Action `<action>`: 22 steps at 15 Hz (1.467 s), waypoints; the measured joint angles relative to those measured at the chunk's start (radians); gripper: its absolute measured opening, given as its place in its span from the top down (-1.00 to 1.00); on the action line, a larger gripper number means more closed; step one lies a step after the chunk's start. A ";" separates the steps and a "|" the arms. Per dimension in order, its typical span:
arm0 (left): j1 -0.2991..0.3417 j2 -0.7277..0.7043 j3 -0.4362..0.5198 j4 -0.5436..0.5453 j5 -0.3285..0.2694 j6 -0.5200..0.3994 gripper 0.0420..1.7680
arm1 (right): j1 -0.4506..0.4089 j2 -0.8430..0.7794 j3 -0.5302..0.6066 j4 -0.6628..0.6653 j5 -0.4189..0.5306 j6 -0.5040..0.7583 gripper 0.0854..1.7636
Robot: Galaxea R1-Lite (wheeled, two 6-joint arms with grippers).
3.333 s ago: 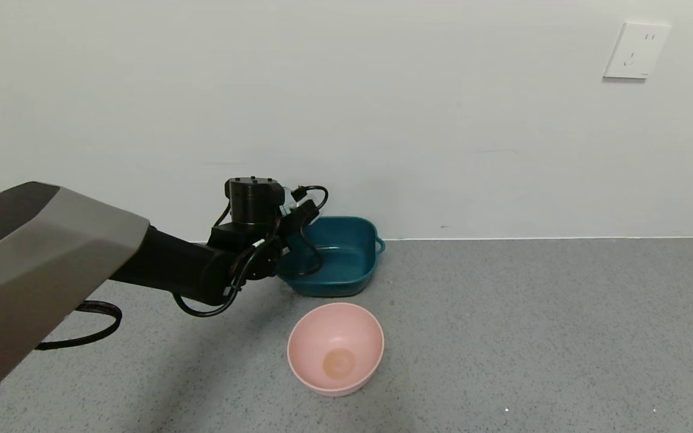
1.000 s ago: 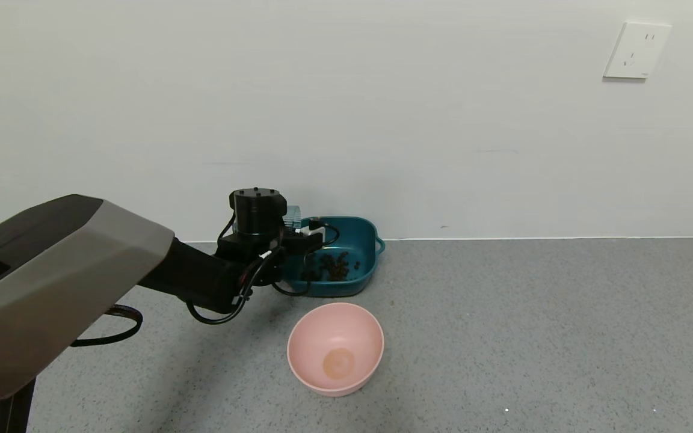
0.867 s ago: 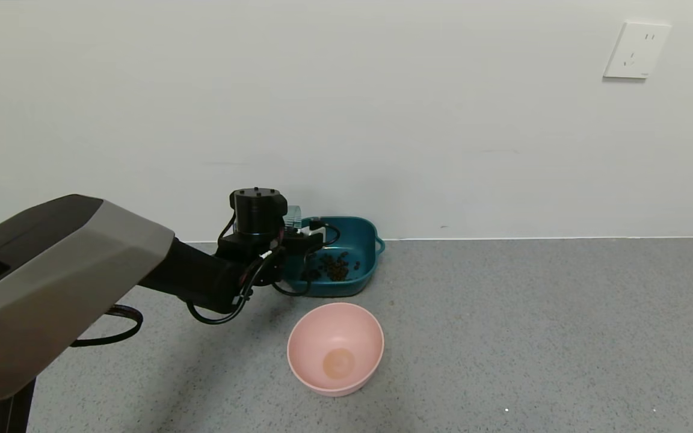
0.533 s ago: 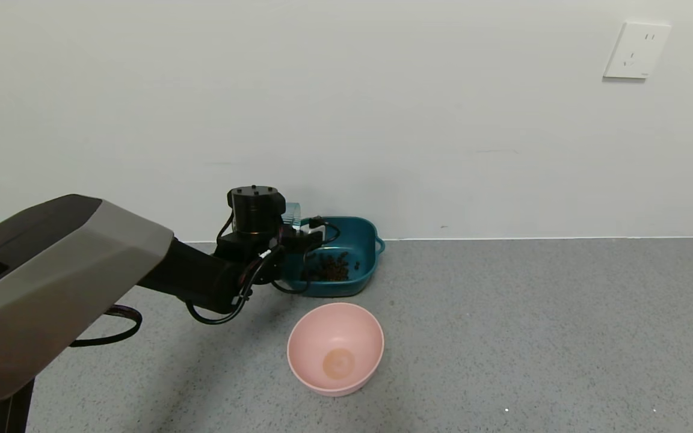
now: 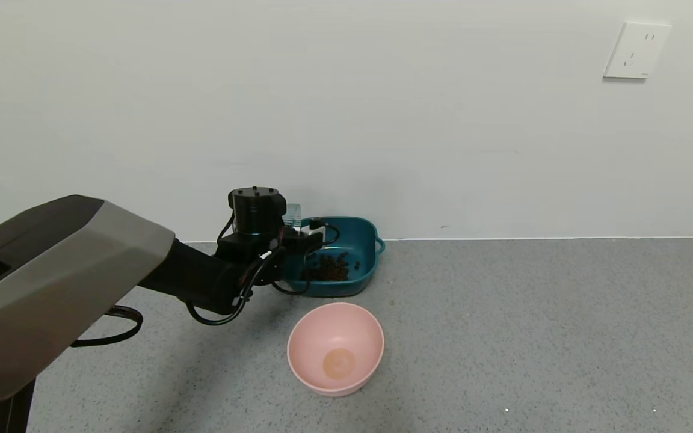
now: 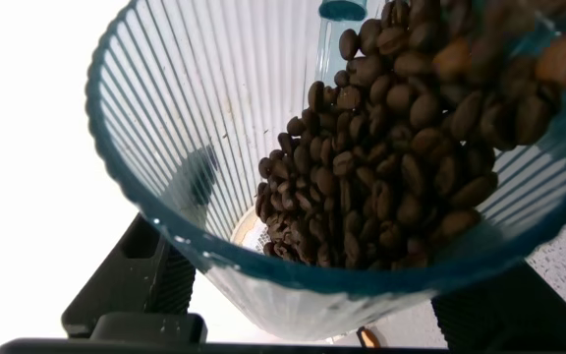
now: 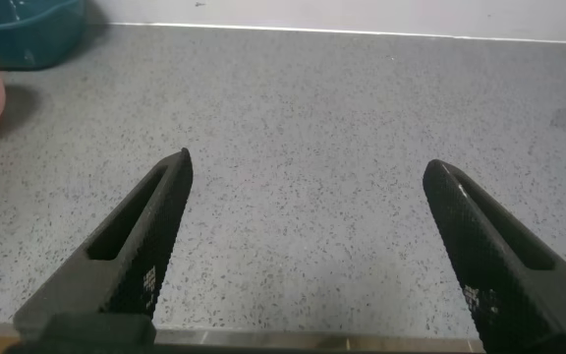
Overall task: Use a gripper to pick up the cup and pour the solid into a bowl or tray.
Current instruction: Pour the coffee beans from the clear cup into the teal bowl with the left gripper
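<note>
Three views are covering this moment, starting with the head view. Just left of the frame's centre, the left gripper [image 5: 298, 231] is reaching over the near-left rim of the teal basin [image 5: 369, 237], which is sitting against the wall. It is gripping the cup [image 5: 291, 214], of which only a pale ribbed sliver is showing beside the black wrist. The cup is being held above the basin's edge so that whatever is falling lands inside; a heap of brown beans [image 5: 333, 269] is already lying on the basin floor. The pink bowl [image 5: 335, 347] is standing empty lower in the frame, apart from the basin.

In the left wrist view, the cup [image 6: 293, 197] is filling the frame, its open mouth facing the camera and its ribbed wall running away toward the base. Its long axis is lying tipped well off upright, judging by the beans [image 6: 401, 157] sliding along one wall toward the rim. Quite a few are remaining inside, so the pour looks unfinished. The fingers [image 6: 131, 285] are pressing against the cup's outside.

In the right wrist view, the right gripper [image 7: 308, 246] is hanging idle over bare grey table top, its two fingers spread wide with nothing between them; the basin [image 7: 28, 34] is peeking in at the upper left.
</note>
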 joint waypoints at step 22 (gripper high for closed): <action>0.000 -0.012 0.053 -0.096 -0.017 -0.045 -0.47 | 0.000 0.000 0.000 0.000 0.000 0.000 -0.94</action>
